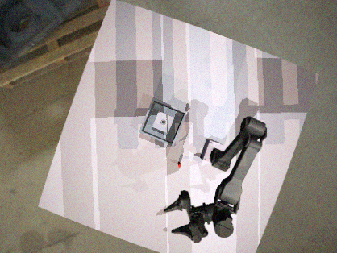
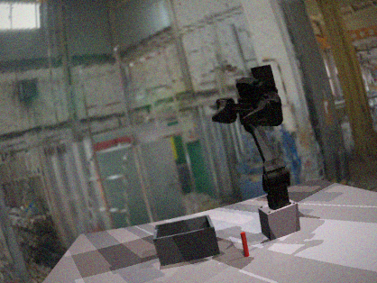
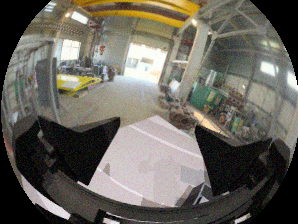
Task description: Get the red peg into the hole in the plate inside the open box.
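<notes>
The red peg (image 1: pixel 179 165) (image 2: pixel 244 244) stands upright on the table, outside the box and between it and the arm's base. The open grey box (image 1: pixel 169 106) (image 2: pixel 187 245) sits on the table. In the top view, a pale plate (image 1: pixel 168 121) with a dark hole shows at its bottom, with nothing seen in the hole. My gripper (image 1: pixel 168 221) (image 3: pixel 158 125) is wide open and empty. It is high above the table and well away from both peg and box. The wrist view shows neither peg nor box clearly. In the exterior view, the fingers show apart.
The arm's base block (image 1: pixel 207 149) (image 2: pixel 280 222) stands near the peg, on the side away from the box. The arm's links rise from it. The striped table (image 1: pixel 76 177) (image 2: pixel 325 254) carries shadows of the arm. Its edges show in the top and exterior views.
</notes>
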{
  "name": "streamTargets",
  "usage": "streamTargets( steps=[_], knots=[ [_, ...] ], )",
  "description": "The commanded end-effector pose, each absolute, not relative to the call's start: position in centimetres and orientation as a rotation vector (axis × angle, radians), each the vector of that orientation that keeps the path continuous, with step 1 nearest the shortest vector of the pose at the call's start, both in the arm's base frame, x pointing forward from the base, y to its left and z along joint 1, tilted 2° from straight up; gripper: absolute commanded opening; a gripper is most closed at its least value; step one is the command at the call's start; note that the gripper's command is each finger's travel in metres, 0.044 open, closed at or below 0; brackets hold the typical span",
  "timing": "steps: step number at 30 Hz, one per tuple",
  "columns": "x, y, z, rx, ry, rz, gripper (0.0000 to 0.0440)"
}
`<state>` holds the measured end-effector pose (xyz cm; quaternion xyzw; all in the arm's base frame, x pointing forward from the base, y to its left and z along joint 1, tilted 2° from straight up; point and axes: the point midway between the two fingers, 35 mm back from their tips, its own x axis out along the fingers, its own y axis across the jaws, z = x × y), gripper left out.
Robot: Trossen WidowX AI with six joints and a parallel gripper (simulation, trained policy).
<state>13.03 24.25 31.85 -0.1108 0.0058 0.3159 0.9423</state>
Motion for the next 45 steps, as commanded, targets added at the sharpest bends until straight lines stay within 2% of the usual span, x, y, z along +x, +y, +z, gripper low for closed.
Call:
streamTargets(
  steps=[1,20,45],
  knots=[
    [14.6,24.1,30.0,-0.209,0.126,0.625,0.044],
    [18.9,18.4,20.5,0.011,0.739,0.318,0.044],
    [16.8,11.8,12.1,0.306,1.329,-0.313,0.044]
  ],
)
